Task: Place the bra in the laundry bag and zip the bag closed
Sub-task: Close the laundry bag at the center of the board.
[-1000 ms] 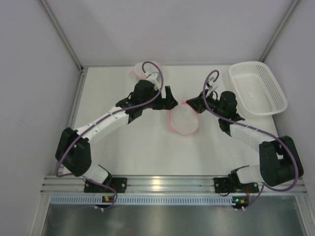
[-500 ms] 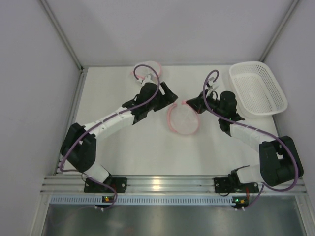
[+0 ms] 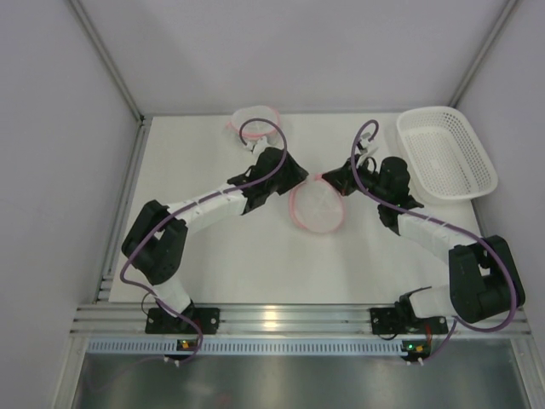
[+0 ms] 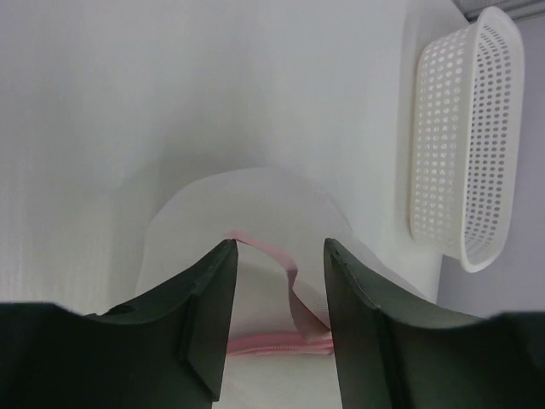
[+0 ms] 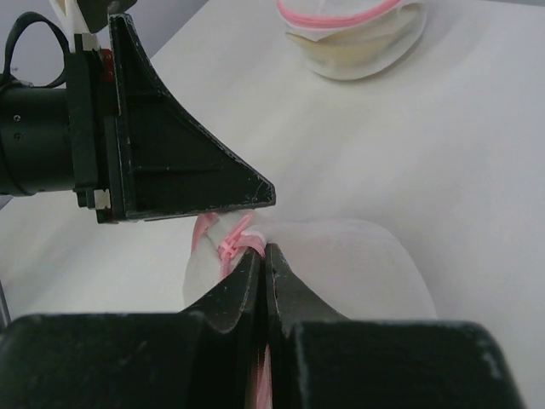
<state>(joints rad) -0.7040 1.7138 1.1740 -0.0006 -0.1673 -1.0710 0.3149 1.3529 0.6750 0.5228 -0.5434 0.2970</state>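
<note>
While the right tool (image 5: 255, 253) stays out of the way by just anchoring, its fingers are together and clamped on the pink zipper edge (image 5: 228, 243) of the laundry bag (image 3: 317, 209), which sits mid-worktop (image 3: 230, 264) between the two arms. That pinch looks meant to pin the rim so the other arm has something taut to work against. The left tool (image 4: 278, 249) comes in from the opposite side, fingers apart and straddling the same pink edge without touching it, bag mesh bulging below. Judging by this, the step in hand is getting a second hold on the rim to spread the mouth. A second mesh bag with a pink zipper edge, something cream inside it, lies at the far edge of the worktop behind the left arm, well apart from the first bag. A white basket (image 3: 447, 153) sits far right, unused. Risk: the thin mesh could slip the left fingers, or they catch both layers and hold the mouth closed.
</note>
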